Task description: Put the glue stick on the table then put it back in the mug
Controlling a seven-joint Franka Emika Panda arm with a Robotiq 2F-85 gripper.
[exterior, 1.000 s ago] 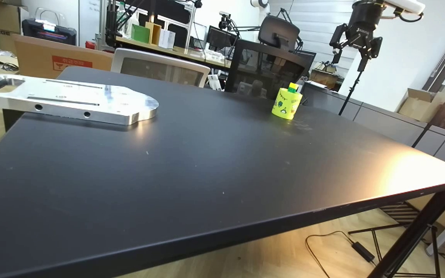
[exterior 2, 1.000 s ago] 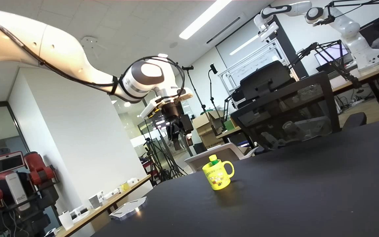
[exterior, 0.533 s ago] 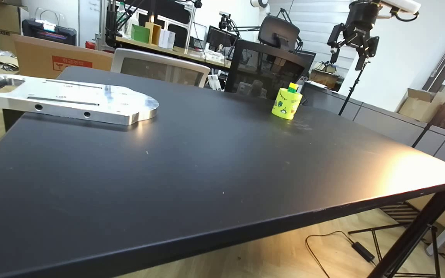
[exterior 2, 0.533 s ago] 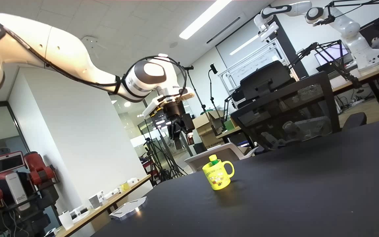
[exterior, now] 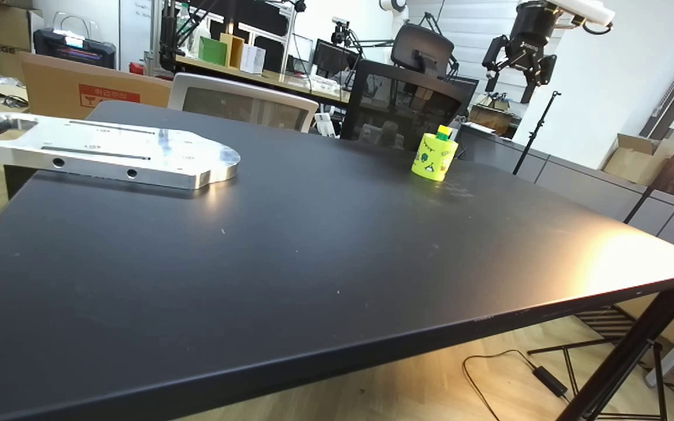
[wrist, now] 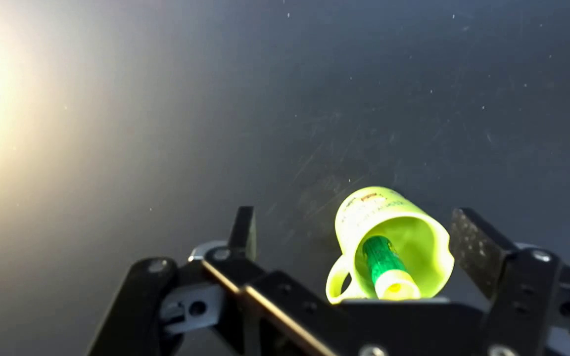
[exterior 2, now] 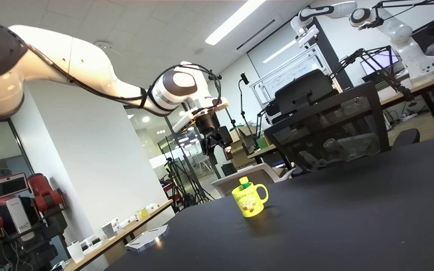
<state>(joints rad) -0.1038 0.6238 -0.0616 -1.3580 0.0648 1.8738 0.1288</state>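
Beneath an unladen pincer (exterior 2: 220,156), its fingers (wrist: 480,249) spread wide and gripping nothing, a yellow-capped green glue stick (wrist: 383,257) leans inside a lime-green mug (exterior 2: 248,202). The mug sits off-centre between the fingers in the wrist view, so a straight descent could land one on the rim and topple it; a pinch on the cap (wrist: 398,287) alone might pull it loose and leave the stick behind. Rim and handle (wrist: 334,283) look the likeliest obstacles. Well apart from the pincer, a machined metal plate (exterior: 109,141) lies at the edge of the black tabletop (exterior: 290,263); farther off, beyond the tabletop, a mesh-backed office chair (exterior 2: 326,128) seems unlikely to hinder a short drop.
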